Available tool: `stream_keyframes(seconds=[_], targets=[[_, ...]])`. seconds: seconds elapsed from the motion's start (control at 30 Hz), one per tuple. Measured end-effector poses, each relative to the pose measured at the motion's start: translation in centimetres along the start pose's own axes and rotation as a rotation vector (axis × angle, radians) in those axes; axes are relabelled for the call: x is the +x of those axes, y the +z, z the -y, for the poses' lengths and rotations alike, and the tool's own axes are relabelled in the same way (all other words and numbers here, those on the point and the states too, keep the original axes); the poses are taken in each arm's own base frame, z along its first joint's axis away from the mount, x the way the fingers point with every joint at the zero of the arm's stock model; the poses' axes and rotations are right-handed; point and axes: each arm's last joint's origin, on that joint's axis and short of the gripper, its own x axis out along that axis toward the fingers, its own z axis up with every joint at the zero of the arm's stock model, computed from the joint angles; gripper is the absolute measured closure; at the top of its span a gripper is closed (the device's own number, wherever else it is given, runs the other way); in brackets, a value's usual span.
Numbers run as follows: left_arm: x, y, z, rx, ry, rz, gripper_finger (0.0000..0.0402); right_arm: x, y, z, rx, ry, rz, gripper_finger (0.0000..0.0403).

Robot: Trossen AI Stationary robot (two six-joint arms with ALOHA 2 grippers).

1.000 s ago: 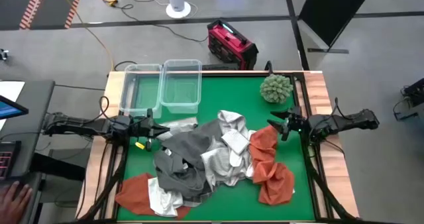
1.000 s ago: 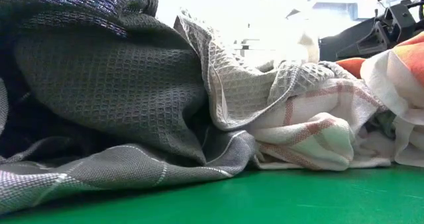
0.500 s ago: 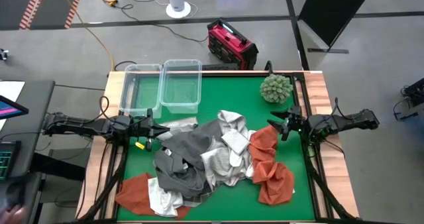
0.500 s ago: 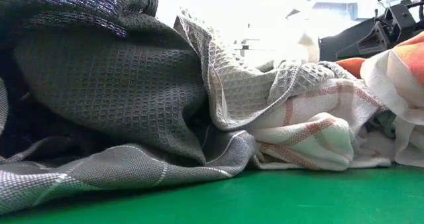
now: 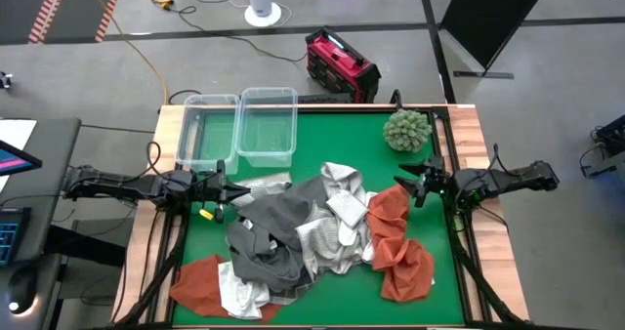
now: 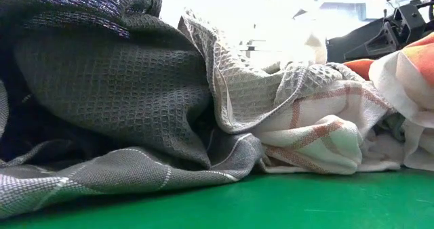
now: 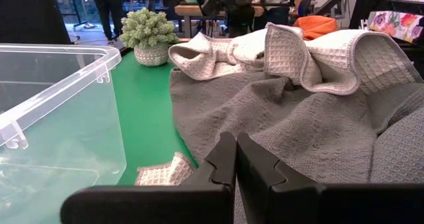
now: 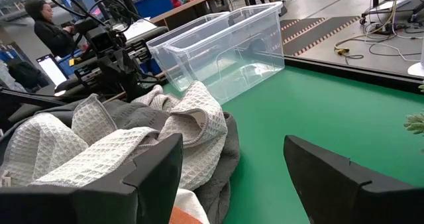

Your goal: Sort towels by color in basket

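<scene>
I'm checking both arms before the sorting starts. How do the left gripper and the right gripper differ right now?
The left gripper is shut, its fingers pressed together; the right gripper is open, fingers wide apart. The left gripper sits at the dark grey towel, near the clear bins; the right gripper sits by the rust-orange towel. Both hold nothing and point inward at the pile.

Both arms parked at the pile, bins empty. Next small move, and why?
Probably ease the open right gripper down onto the rust-orange towel just beside it: that cloth lies at the pile's edge, mostly uncovered. The shut left gripper holds nothing, and both clear plastic bins look empty, so no sorting has started.
</scene>
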Motion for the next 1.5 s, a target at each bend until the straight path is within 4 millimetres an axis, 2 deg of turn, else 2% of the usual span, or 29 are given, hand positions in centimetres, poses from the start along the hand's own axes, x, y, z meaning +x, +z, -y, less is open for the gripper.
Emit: stream_keyframes(seconds=[0.8, 1.13, 1.5], targets=[[0.0, 0.1, 0.0, 0.021, 0.001, 0.007, 0.0396, 0.0, 0.0, 0.0, 0.0, 0.0, 0.0, 0.0112], [-0.1, 1.4, 0.0, 0.106, 0.015, 0.146, 0.0396, 0.0, 0.0, 0.0, 0.0, 0.0, 0.0, 0.0112], [-0.2, 1.7, -0.2, -0.288, 0.051, 0.189, 0.0396, 0.0, 0.0, 0.0, 0.0, 0.0, 0.0, 0.0112]])
